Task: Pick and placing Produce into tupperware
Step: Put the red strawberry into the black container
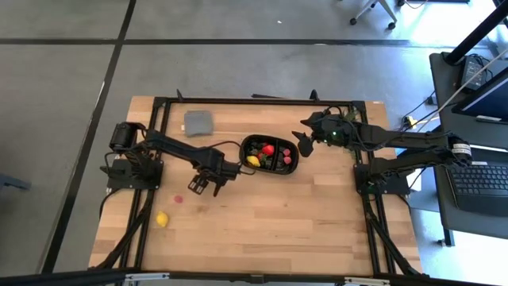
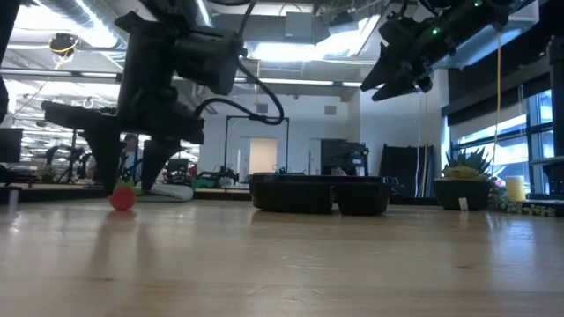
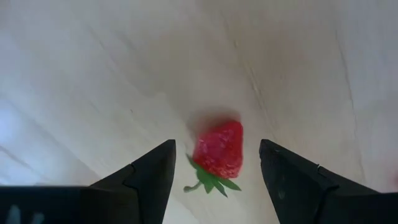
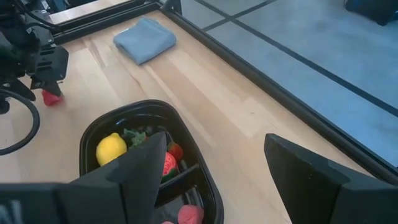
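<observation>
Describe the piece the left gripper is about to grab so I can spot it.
Start at the black glossy plastic tray mid-table, then follow the left gripper beside it. Between its open fingers lies a small red toy strawberry with a green leafy cap; another loose piece, a yellow toy lemon, sits nearer the table's front edge.

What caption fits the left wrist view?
Open left gripper straddles a red strawberry lying on the wooden table.

Left claw [image 3: 217, 171] is hanging over the pale wooden counter [image 3: 93, 81], its two dark fingers [image 3: 146, 180] standing apart with clear space showing between them. A red strawberry [image 3: 219, 149] is lying on the counter in that gap, green leaves and stem pointing toward the camera. Neither finger is touching the fruit; it is sitting slightly nearer one finger than the other.
</observation>
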